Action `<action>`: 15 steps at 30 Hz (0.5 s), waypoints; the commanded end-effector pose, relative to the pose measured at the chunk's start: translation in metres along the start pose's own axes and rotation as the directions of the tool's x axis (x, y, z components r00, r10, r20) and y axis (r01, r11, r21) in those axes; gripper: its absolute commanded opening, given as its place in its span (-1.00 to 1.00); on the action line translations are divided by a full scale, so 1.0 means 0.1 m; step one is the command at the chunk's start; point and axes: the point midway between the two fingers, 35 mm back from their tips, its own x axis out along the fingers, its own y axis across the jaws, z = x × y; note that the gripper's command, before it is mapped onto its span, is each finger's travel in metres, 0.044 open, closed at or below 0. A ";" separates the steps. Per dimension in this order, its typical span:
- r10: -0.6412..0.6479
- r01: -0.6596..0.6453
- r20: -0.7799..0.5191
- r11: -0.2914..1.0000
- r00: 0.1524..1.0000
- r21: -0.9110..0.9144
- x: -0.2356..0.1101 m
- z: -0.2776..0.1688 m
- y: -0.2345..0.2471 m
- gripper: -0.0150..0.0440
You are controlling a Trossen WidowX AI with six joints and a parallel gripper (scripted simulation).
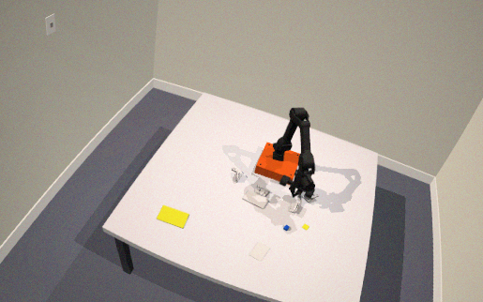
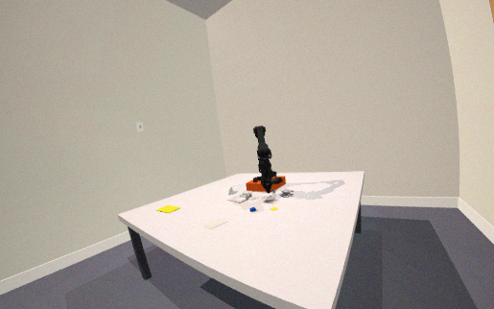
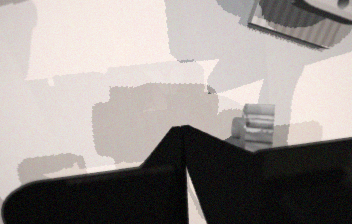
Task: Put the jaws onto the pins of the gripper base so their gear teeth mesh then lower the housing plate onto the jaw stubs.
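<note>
My gripper [image 3: 180, 134] [image 2: 268, 191] is shut and empty, low over the table. In the wrist view a small grey toothed part [image 3: 259, 125] shows just right of the fingertips, partly hidden by the right finger; it looks like a jaw's gear end. A larger ribbed grey part [image 3: 297, 27] is cut off at the top right. In the top view a pale part [image 1: 294, 206] lies just in front of the gripper, and a grey part [image 1: 311, 199] beside it. A flat pale piece [image 1: 254, 200] [image 2: 236, 199] has a grey part [image 1: 262, 189] at its back edge. Another part [image 1: 237, 174] [image 2: 231, 190] lies farther left. Exact identities are unclear.
The orange base block [image 1: 277, 162] [image 2: 255, 186] stands behind the parts. A blue cube [image 1: 286, 228] [image 2: 252, 209] and a small yellow square [image 1: 306, 227] [image 2: 273, 209] lie in front. A cream square [image 1: 260, 251] [image 2: 216, 224] is nearer the front, a yellow plate [image 1: 173, 217] [image 2: 168, 209] left.
</note>
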 end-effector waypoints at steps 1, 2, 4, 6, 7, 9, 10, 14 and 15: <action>-0.003 0.003 0.003 1.000 1.000 0.000 0.01 0.00 -0.05 -0.49; -0.003 0.003 0.003 1.000 1.000 0.000 0.01 0.00 -0.07 -0.49; -0.003 0.003 0.003 1.000 1.000 0.000 0.01 0.00 -0.10 -0.49; -0.004 0.004 0.003 1.000 1.000 0.000 0.01 -0.01 -0.13 -0.49; -0.004 0.004 0.003 1.000 1.000 0.000 0.00 -0.01 -0.15 -0.49; -0.004 0.004 0.003 1.000 1.000 0.000 0.00 -0.01 -0.18 -0.49; -0.004 0.004 0.003 1.000 1.000 0.000 0.00 -0.01 -0.20 -0.49; -0.005 0.005 0.003 1.000 1.000 0.000 0.00 -0.01 -0.26 -0.49; -0.005 0.005 0.003 1.000 1.000 0.000 0.00 -0.01 -0.28 -0.49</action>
